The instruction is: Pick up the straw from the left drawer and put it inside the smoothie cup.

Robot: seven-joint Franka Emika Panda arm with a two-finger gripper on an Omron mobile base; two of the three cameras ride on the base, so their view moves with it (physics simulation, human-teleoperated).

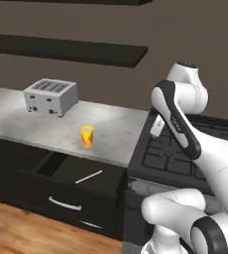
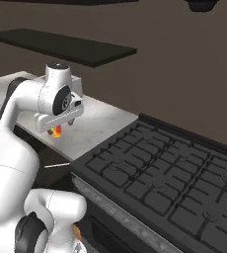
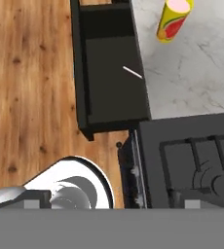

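Straw (image 1: 88, 176) lying loose inside the pulled-out left drawer (image 1: 61, 191), cup (image 1: 87, 136) upright on the counter (image 1: 111, 129) above, gripper (image 2: 56, 129) spread wide by the stove's front edge, holding nothing.

Even, diffuse rendered light; no visible source. Counter (image 1: 111, 129) light grey, slight sheen near the toaster. Cup (image 1: 87, 136) casts a faint, soft shadow; toaster (image 1: 50, 96) shades its near base. Drawer (image 3: 111, 78) interior dark, straw (image 3: 132, 72) stands out pale. Slightly soft, low-resolution edges throughout; no lens distortion. Back wall dim.
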